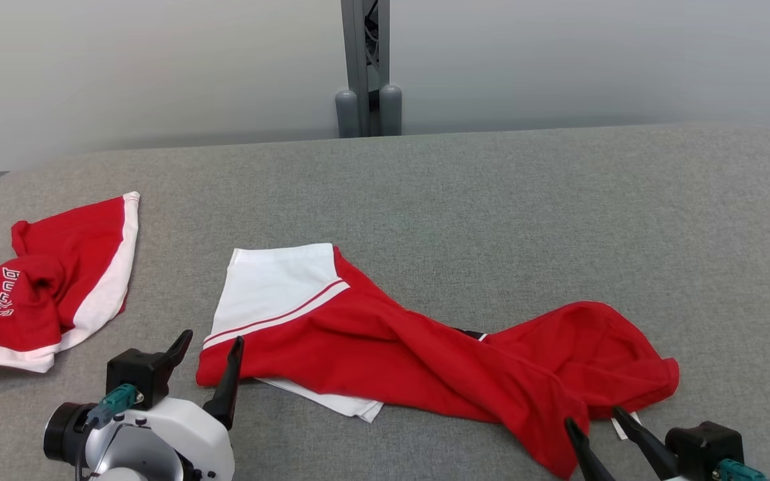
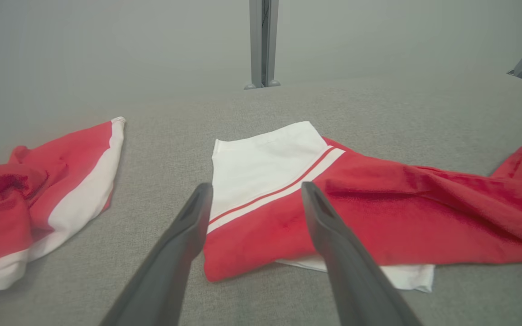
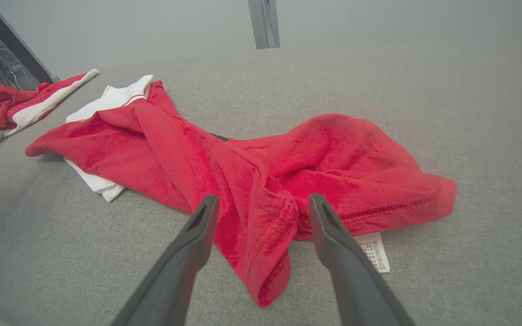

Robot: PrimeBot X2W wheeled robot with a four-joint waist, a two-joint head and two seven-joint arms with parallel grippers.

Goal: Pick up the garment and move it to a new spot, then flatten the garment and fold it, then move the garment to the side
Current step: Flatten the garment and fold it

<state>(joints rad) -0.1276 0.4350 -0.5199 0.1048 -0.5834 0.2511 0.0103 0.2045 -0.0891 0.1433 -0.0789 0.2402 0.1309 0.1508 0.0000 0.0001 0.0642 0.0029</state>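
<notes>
Garment (image 1: 425,354) just beside left end effector (image 1: 213,336)

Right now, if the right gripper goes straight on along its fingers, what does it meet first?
Most likely the red garment: its crumpled near end lies just ahead, between the open fingers of the right gripper. Height above the cloth is unclear, so it might skim over.

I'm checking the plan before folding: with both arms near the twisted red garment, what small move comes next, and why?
Probably lower both arms and grip the garment at its near edge: left jaws and right jaws stand open at its two ends, and it lies twisted on the table, unheld.
</notes>
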